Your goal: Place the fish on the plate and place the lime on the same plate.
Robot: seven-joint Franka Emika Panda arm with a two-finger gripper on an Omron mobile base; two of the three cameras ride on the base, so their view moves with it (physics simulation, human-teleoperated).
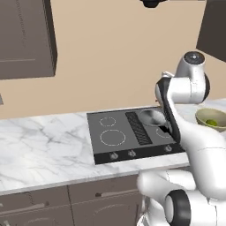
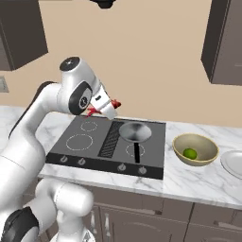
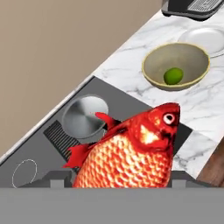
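Note:
My gripper (image 2: pixel 105 107) is shut on the red-orange fish (image 2: pixel 115 103) and holds it in the air above the cooktop's back edge. In the hand view the fish (image 3: pixel 131 157) sits large between the fingers of the gripper (image 3: pixel 118 178), head pointing toward the counter. The green lime (image 3: pixel 173 75) lies inside the tan bowl (image 3: pixel 151 72), to the right of the cooktop; it also shows as the lime (image 2: pixel 190 153) and the lime (image 1: pixel 212 122). The white-grey plate (image 2: pixel 234 163) rests on the counter just beyond the bowl, seen too as the plate (image 3: pixel 205 37).
A silver frying pan (image 2: pixel 134 131) with a black handle stands on the dark cooktop (image 2: pixel 80 142), below the held fish. The tan bowl (image 2: pixel 208 144) sits between cooktop and plate. Dark wall cabinets (image 2: pixel 224 42) hang above the counter. A dark appliance (image 3: pixel 192 8) stands behind the plate.

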